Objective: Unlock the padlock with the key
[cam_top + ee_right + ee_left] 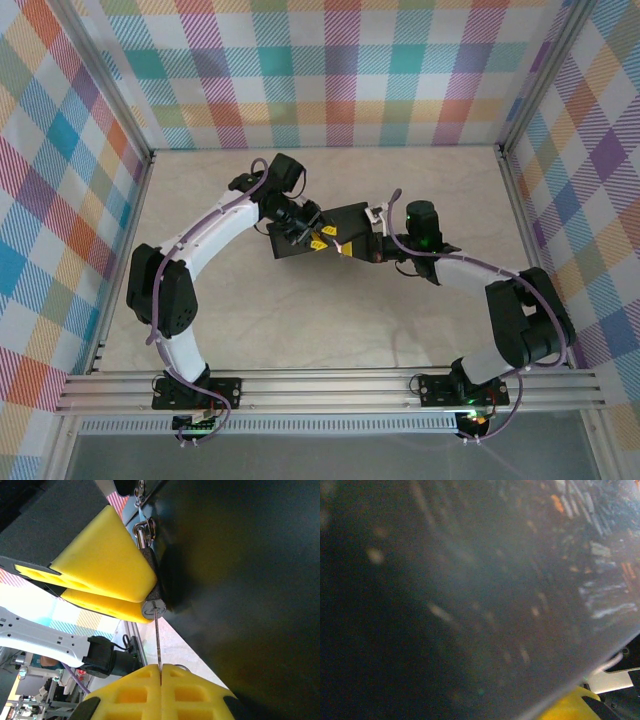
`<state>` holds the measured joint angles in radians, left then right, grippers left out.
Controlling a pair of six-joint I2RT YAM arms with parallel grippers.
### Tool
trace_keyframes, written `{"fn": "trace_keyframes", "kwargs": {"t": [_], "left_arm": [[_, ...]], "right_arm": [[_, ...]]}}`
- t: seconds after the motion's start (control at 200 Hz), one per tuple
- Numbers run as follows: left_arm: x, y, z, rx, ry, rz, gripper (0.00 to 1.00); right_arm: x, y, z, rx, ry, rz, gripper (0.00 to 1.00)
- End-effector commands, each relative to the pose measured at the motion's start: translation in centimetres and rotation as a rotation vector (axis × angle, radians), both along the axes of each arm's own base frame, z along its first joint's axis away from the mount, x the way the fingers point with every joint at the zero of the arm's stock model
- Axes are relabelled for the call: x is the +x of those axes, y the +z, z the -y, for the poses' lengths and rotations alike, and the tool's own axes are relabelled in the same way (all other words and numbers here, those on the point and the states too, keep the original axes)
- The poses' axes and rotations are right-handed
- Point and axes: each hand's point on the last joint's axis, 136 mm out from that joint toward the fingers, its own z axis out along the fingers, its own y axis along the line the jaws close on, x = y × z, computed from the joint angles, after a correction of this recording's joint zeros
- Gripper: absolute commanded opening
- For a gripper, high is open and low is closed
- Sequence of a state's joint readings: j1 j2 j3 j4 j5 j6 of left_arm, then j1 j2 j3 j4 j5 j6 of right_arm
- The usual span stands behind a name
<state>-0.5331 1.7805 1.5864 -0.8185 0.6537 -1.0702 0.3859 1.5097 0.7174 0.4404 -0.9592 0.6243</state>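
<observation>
Up close in the right wrist view, at the bottom: the right gripper, two yellow foam pads pressed tight together. Pinched in the crack between them, the key, a very thin silvery metal sliver, pointing straight away from the pads. Far end of the key stuck into the round grey bottom of the padlock, a tiny dark grey block with a shiny silver loop on top. Right beside the padlock, the left gripper, two more yellow pads shaped like wedges, squeezed in on the padlock from the left. Touching the padlock on the other side, the big black box, smooth and dark. Loop up by a small metal bit on the box's edge, too small to make out well.

From the left wrist, the same black box, very near and blurry. Pale and orange streaks at the top right, a corner of yellow pad at the bottom.

From above, first the two arm bases on the grey metal rail. Then the white-and-black left arm and right arm, both bent inward. Both grippers together at the box, in the middle of the pale table. Farthest back, bright checked walls.
</observation>
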Motion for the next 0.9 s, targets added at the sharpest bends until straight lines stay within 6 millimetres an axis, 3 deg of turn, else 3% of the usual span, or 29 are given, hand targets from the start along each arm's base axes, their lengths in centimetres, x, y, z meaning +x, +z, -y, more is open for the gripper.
{"fn": "trace_keyframes", "kwargs": {"t": [0.0,0.335,0.585,0.735,0.895], "left_arm": [[-1.4,3.6,0.5,-0.100,-0.078,0.063,0.00],[-1.9,3.6,0.4,-0.095,-0.124,0.089,0.00],[-1.0,4.0,1.1,-0.130,-0.082,0.087,0.00],[-0.8,4.1,1.2,-0.139,-0.065,0.088,0.00],[-1.0,4.3,1.3,-0.153,-0.075,0.083,0.00]], "right_arm": [[0.7,1.9,-0.5,0.042,0.024,0.047,0.03],[1.9,4.0,-1.1,0.060,-0.003,-0.040,0.04],[2.0,2.8,-3.1,0.050,-0.071,-0.081,0.03],[2.7,1.4,-2.4,0.094,-0.179,-0.083,0.03],[3.0,2.8,-1.8,0.196,-0.230,0.031,0.03]]}}
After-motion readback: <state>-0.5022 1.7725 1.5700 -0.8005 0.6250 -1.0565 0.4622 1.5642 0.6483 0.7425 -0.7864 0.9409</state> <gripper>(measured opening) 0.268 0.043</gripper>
